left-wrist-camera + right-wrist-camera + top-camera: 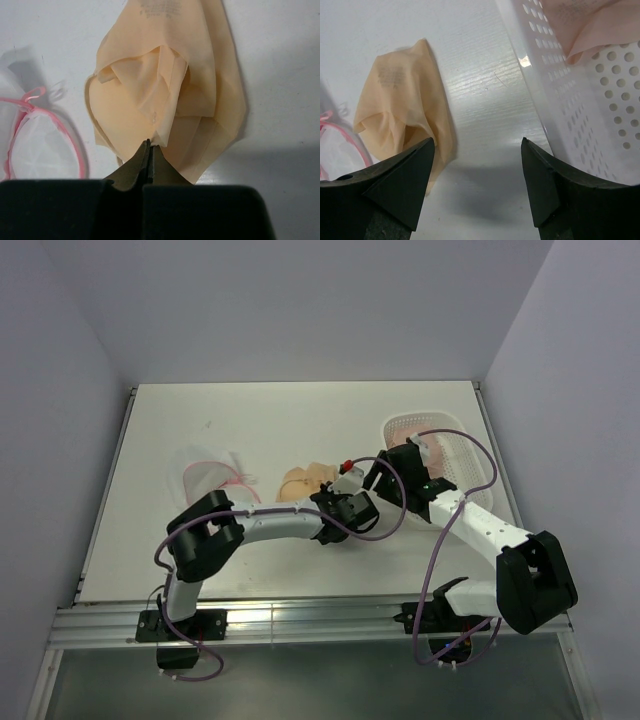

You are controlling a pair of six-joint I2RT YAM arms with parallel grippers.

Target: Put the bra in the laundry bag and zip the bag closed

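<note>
At the bra, mid-table: stock of my two hands and the goods around them

1. Bra (200,90). Peach-tan and soft, it lies crumpled and folded over itself on the white table (250,420). A faint printed label shows on its far panel. It is wholly outside the bag.

2. My left gripper (150,145). It sits at the bra's near edge with its fingers pressed together and no gap between them. A raised fold of the fabric is pinched at their tips.

3. My right gripper (476,143). It is to the right of the bra, over bare table between the bra and the basket. The jaws stand wide, with nothing between them and nothing touched that I can see.

4. Laundry bag (40,145). It lies flat to the left of the bra, near it but apart. It is a round white mesh pouch with a pink zipper rim. I cannot tell how far the zip is drawn.

5. Basket (590,100). It is white perforated plastic, to the right of the bra and farther back, just beside my right gripper.

6. Pink garment (600,25). Paler than the bra, it lies inside the basket, well apart from the bra.
</note>
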